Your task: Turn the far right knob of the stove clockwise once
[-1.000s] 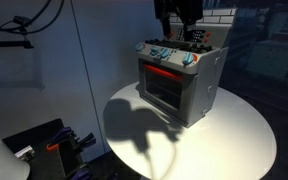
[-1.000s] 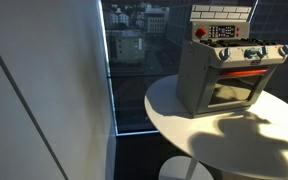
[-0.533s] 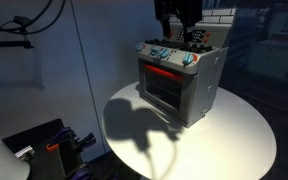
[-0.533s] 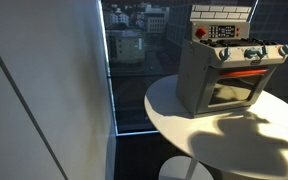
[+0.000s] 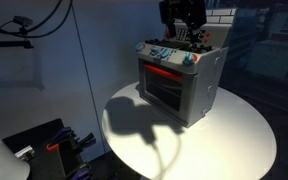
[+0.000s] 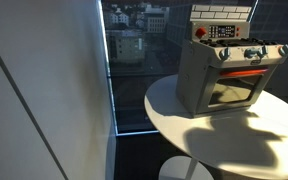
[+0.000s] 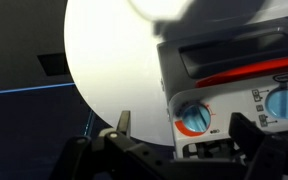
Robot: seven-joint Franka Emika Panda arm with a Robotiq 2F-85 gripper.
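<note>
The gripper [image 5: 181, 24] hangs, in an exterior view, over the back of the stove [image 5: 179, 85], apart from the far right knob [image 5: 191, 61], which ends the panel row. The wrist view shows its jaws spread and empty. A slightly off descent need not catch the neighbouring knob [image 5: 170, 55], as the far right knob stands well apart from it.

stove [image 7: 234, 90] cut by wrist view's right edge, far right knob [image 5: 190, 60] tiny and indistinct in an exterior view

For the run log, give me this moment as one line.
gripper open | above stove | far right knob not gripped
</note>
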